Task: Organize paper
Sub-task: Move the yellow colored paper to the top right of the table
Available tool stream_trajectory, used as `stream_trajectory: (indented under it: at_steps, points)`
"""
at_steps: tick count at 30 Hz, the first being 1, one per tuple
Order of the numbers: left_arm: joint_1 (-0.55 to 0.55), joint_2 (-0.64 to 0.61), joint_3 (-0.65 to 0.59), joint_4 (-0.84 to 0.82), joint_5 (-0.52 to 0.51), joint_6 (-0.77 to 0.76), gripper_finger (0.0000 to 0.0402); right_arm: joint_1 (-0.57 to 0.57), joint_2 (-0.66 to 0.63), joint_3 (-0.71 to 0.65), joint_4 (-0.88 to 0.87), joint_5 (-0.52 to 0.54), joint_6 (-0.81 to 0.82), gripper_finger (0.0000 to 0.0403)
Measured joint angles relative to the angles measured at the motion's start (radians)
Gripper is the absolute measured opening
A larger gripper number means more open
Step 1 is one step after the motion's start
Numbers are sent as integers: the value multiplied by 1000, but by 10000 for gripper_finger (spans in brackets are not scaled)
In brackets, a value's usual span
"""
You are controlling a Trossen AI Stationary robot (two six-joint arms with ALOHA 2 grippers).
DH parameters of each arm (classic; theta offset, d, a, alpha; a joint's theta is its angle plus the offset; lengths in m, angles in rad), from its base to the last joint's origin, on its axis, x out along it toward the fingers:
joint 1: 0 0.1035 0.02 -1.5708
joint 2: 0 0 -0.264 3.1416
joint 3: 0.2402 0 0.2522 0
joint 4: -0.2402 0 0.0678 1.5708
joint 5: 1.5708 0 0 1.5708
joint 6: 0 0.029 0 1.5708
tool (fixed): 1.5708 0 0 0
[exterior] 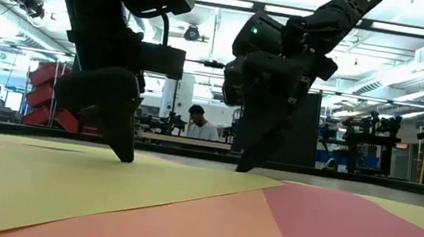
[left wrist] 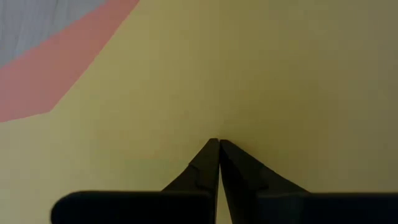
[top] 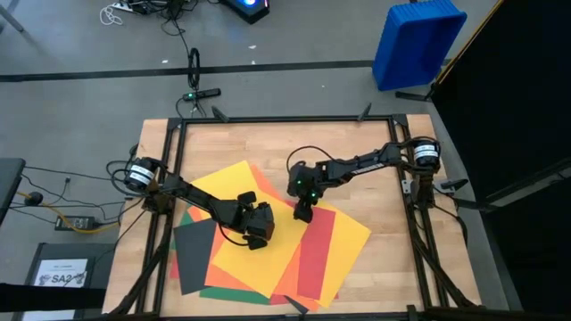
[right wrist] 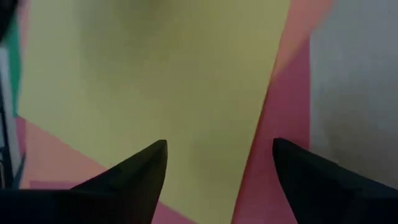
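I count the paper (top: 268, 254) as an overlapping fan on the wooden tabletop (top: 375, 152), toward its front and middle. From above I can make out three yellow sheets (top: 241, 192), at least two orange ones (top: 236, 263), at least two red ones (top: 317, 259), one dark grey sheet (top: 194, 254) at the left edge of the fan and one green sheet (top: 223, 292) peeking out underneath at the front. More may be hidden below; I cannot tell.

My left tool (top: 260, 226) is down on the top yellow sheet, fingers pressed together with nothing between them; in its wrist view the closed tips (left wrist: 214, 149) meet on plain yellow. My right tool (top: 303, 212) stands where the yellow sheet borders a red one, fingers spread wide and gripping nothing; its wrist view shows the two tips (right wrist: 155, 155) apart over yellow and red.

Off the tabletop, I see one blue bin (top: 417, 40) on the floor at the far right, and one white printed sheet (top: 62, 272) at the front left. One person (exterior: 199, 123) sits far back in the room.
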Motion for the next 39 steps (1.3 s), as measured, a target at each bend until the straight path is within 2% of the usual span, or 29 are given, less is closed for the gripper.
stream_trajectory:
  at_steps: [12,16,25,39]
  points:
    - [0,0,0,9,1,16,0,0,23,3,-10,-11,14,258]
    - [0,0,0,26,2,16,0,2,26,1,13,-67,14,252]
    - [0,0,1,26,2,16,0,2,27,1,55,-119,15,244]
    - [0,0,1,25,1,15,0,-8,27,1,222,-267,47,239]
